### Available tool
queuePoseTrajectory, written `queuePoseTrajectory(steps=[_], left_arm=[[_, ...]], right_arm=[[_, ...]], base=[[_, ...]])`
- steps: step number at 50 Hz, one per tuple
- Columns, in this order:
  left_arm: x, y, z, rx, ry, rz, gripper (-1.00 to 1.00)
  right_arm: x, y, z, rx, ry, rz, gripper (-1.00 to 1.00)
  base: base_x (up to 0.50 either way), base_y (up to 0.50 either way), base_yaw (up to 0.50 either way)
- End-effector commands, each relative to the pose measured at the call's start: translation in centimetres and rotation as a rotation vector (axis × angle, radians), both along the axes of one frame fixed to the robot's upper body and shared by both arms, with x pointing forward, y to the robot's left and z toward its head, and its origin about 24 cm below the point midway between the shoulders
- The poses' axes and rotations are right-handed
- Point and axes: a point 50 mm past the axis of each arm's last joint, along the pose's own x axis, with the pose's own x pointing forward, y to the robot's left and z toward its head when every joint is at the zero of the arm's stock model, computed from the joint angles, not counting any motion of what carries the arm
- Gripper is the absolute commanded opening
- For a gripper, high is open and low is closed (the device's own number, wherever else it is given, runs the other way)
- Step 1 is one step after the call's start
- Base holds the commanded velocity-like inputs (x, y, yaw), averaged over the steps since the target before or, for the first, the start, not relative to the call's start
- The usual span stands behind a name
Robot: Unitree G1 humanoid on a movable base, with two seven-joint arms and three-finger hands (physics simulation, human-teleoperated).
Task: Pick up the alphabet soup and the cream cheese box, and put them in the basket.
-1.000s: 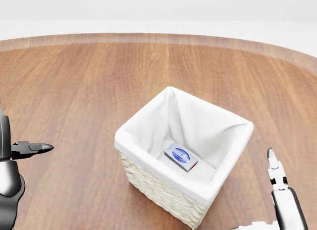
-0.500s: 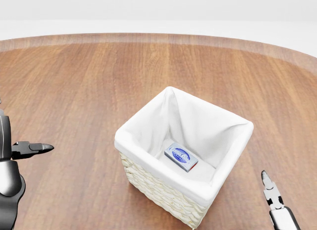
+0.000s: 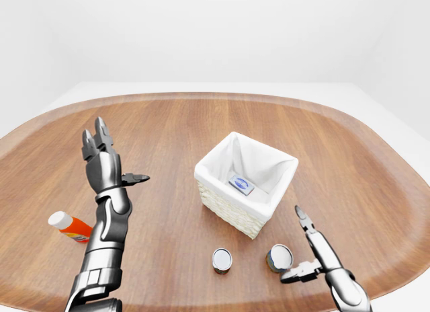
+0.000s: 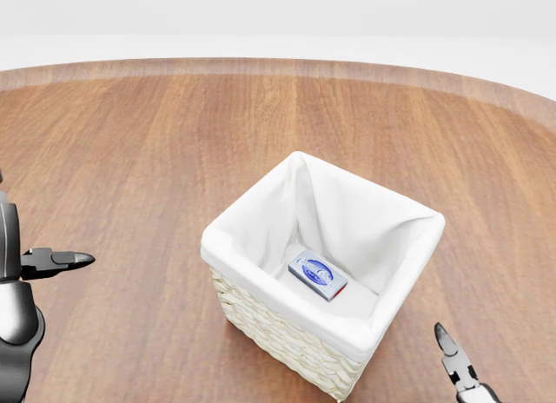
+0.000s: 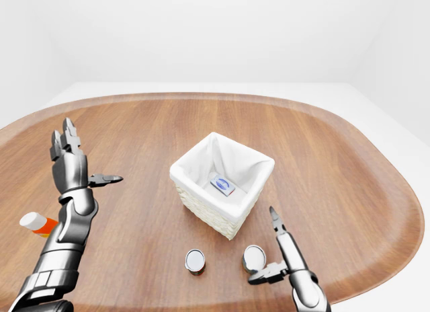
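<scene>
The small flat blue-and-white cream cheese box (image 4: 317, 274) already lay on the floor of the square woven wicker basket (image 3: 228, 210) with its white cloth liner, so that half of the task looked done. The soup was still outside: two short metal cans stood on the table below the basket in the left-eye view, one with a plain silver lid (image 3: 222, 259) and one just beside the right hand (image 3: 279, 257). Which was the alphabet soup I could not tell, since no label showed.

The right hand (image 3: 310, 248), grey and jointed, was open, fingers spread beside the nearer can, gripping nothing. The left hand (image 3: 104, 165) stood raised and open, empty. A white-capped orange bottle (image 3: 70, 226) lay near the left arm on the glossy oval wooden table (image 3: 168, 124).
</scene>
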Motion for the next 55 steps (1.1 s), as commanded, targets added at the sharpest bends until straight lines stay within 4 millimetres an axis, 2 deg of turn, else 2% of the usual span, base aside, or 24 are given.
queuePoseTrajectory(steps=[1, 22, 28, 32, 39, 55], left_arm=[[-0.1, -0.1, 0.1, 0.003, -0.002, -0.007, 1.00], [0.1, 0.0, -0.2, 0.033, 0.006, 0.012, 1.00], [0.1, 0.0, -0.2, 0.032, 0.005, 0.009, 1.00], [0.1, 0.0, -0.3, 0.031, 0.007, 0.013, 1.00], [0.1, -0.1, 0.0, 0.022, -0.001, 0.003, 1.00], [0.2, 0.0, -0.3, 0.023, 0.006, 0.013, 1.00]], right_arm=[[-0.4, 0.3, -0.4, -0.020, 0.034, 0.026, 1.00], [-0.6, 0.3, -2.7, -0.100, 0.128, 0.036, 1.00], [-0.3, 0.4, -3.0, -0.123, 0.130, 0.035, 1.00], [0.0, 0.2, -4.0, -0.147, 0.157, 0.024, 1.00], [0.3, 0.7, -3.6, -0.127, 0.136, 0.045, 1.00], [0.7, 0.9, -4.5, -0.124, 0.170, 0.060, 1.00]], base=[[0.00, 0.00, 0.00], [0.00, 0.00, 0.00], [0.00, 0.00, 0.00], [0.00, 0.00, 0.00], [0.00, 0.00, 0.00], [0.00, 0.00, 0.00]])
